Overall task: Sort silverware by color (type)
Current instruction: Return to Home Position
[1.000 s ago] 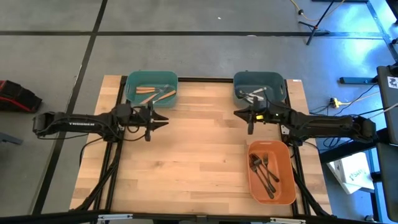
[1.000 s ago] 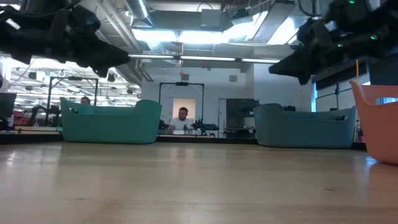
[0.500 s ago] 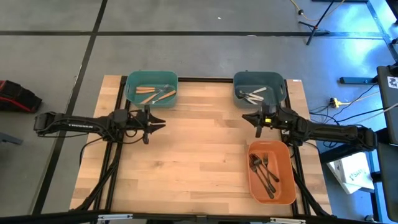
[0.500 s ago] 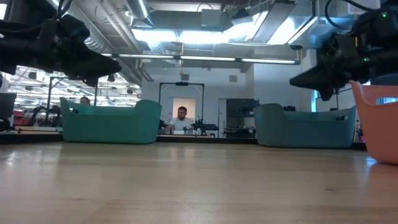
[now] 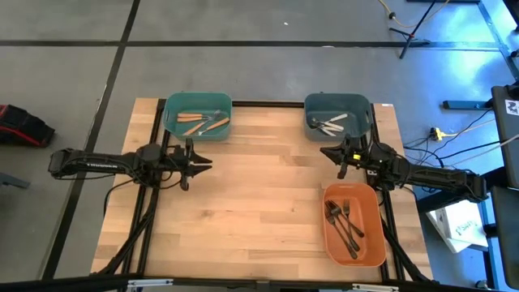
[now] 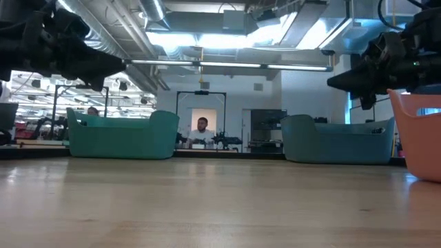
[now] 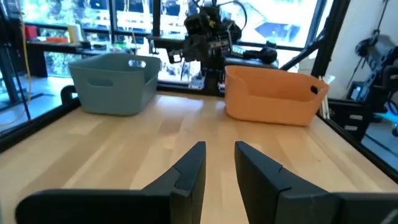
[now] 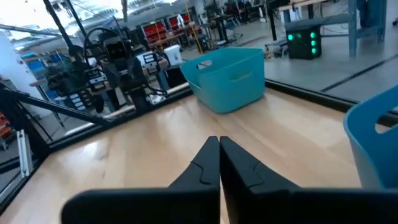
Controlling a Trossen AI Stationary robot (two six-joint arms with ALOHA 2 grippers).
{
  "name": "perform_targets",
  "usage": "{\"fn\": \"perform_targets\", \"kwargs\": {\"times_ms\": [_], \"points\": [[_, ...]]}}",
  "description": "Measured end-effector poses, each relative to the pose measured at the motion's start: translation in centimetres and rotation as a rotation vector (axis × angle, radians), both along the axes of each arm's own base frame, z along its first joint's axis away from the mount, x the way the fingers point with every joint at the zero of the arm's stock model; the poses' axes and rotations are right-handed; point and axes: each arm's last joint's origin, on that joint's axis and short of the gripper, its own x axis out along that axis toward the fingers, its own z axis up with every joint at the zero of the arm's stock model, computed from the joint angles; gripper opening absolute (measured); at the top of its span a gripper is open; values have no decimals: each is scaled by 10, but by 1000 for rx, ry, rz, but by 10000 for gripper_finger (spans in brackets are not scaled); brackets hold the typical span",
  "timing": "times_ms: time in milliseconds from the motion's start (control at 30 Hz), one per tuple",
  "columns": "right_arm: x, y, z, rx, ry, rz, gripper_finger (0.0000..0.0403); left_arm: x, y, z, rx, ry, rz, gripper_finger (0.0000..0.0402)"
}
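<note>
Hovering level above the table point(image 5: 259, 203), left gripper point(image 7: 219, 147) slightly parted, empty; right gripper point(image 8: 219, 139) seemingly closed, empty.

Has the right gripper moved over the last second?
Yes. In the high view the right gripper, shut, has drawn back toward the picture's right. Its tip was level with the blue bin's left rim and now sits inside that line.

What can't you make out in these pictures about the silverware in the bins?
- Low view: the walls of the green bin, blue bin and orange bin hide whatever lies inside.
- High view: the dark forks overlap, so their count is unclear.
- High view: the pale utensils are too small to tell their type.
- Both wrist views: bin walls hide the contents.
</note>
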Motion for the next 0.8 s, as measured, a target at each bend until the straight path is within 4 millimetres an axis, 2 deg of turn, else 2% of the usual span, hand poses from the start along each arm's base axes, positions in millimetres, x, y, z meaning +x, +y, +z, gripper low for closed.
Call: {"fn": "perform_targets", "kwargs": {"times_ms": [367,467,800], "points": [[-12,0,-9,82,63,-119,1,-14,2,2,-20,-34,98,80],[-13,0,-6,76,27,-122,1,-19,0,7,-7,-94,64,80],[-13,2,-6,63,40,-49,1,-23,0,2,15,-50,57,80]]}}
